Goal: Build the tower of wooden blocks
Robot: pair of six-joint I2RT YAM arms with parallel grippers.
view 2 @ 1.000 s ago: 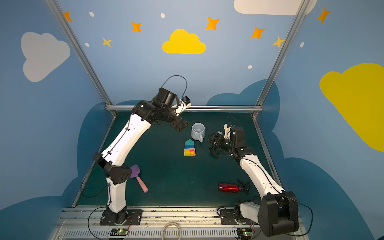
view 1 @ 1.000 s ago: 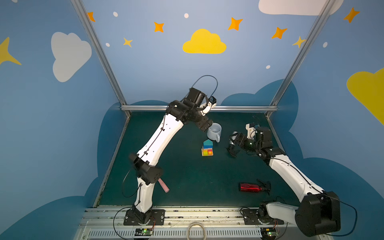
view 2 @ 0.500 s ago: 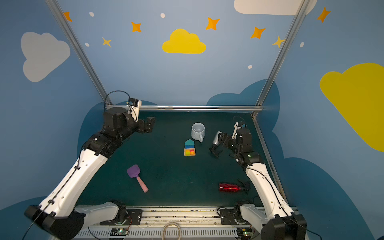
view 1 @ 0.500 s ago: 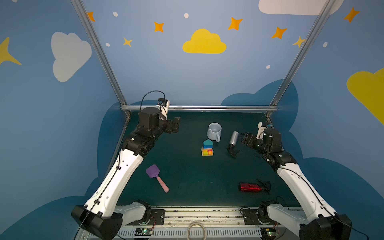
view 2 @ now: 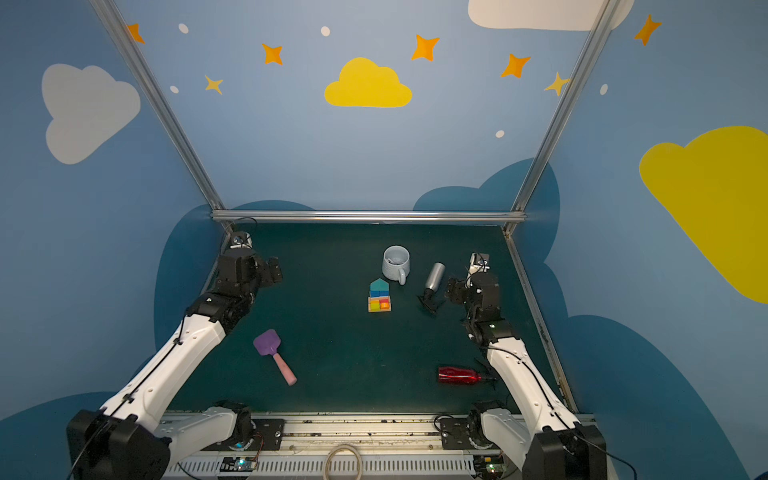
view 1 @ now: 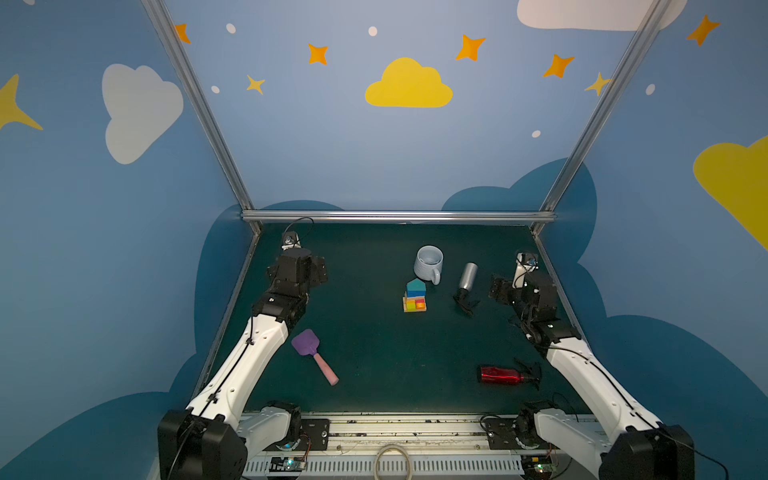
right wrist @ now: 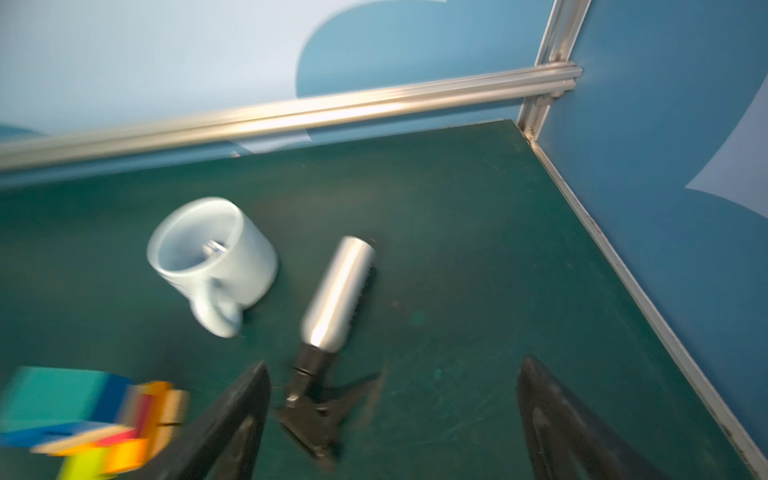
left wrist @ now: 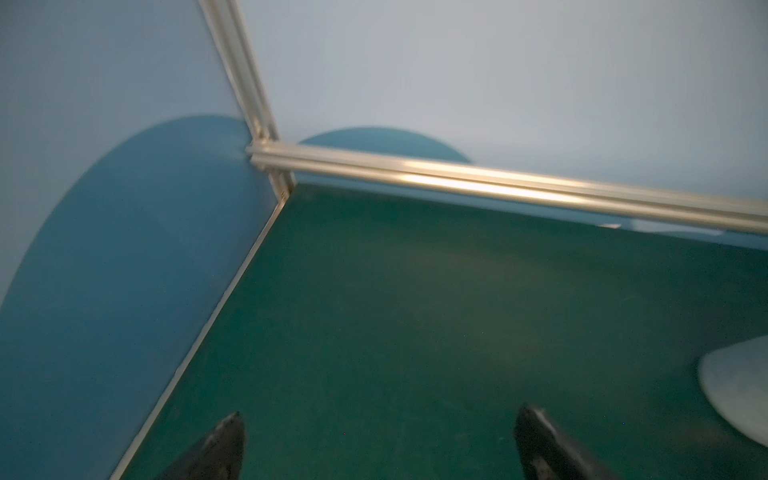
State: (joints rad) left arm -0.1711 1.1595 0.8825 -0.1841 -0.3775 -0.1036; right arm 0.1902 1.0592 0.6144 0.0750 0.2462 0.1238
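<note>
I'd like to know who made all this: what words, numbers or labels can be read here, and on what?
No readable text anywhere.
Tiny white mark on the left arm: too small to read.
Mug, tower, silver bottle, red bottle, spatula: no lettering shows.

Mug (view 1: 427, 270), silver bottle (view 1: 468, 275) near tower (view 1: 414, 296)
</note>
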